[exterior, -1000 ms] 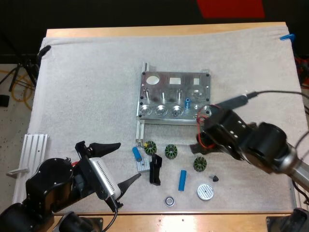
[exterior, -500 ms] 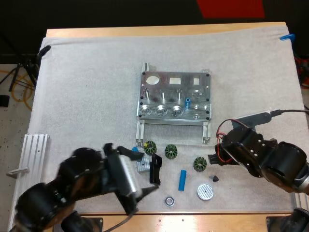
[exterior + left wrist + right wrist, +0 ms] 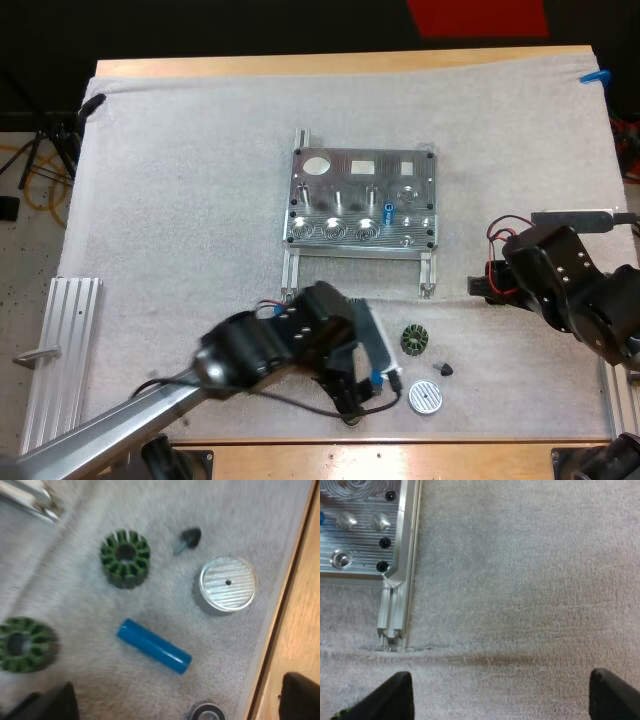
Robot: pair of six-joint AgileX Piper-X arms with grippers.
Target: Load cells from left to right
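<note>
The metal fixture (image 3: 360,200) lies mid-mat, with a small blue piece (image 3: 388,210) standing in its front row. My left gripper (image 3: 368,378) hangs over the loose parts in front of it. In the left wrist view its fingers (image 3: 50,705) stand wide apart and open, and a blue cylinder (image 3: 154,646) lies flat on the mat between and ahead of them, untouched. My right gripper (image 3: 505,697) is open over bare mat, beside the fixture's right rail (image 3: 395,605); in the high view it (image 3: 490,285) sits right of the fixture.
Around the cylinder lie two green toothed rings (image 3: 125,558) (image 3: 22,645), a silver disc (image 3: 227,583), a small dark part (image 3: 190,536) and a bearing ring (image 3: 207,712). The wooden table edge (image 3: 295,605) runs close by. A grooved metal plate (image 3: 70,330) lies at the mat's left.
My left arm has swung right across the front of the mat and now covers the parts by the blue cylinder. My right arm has drawn back to the right, away from the fixture.
</note>
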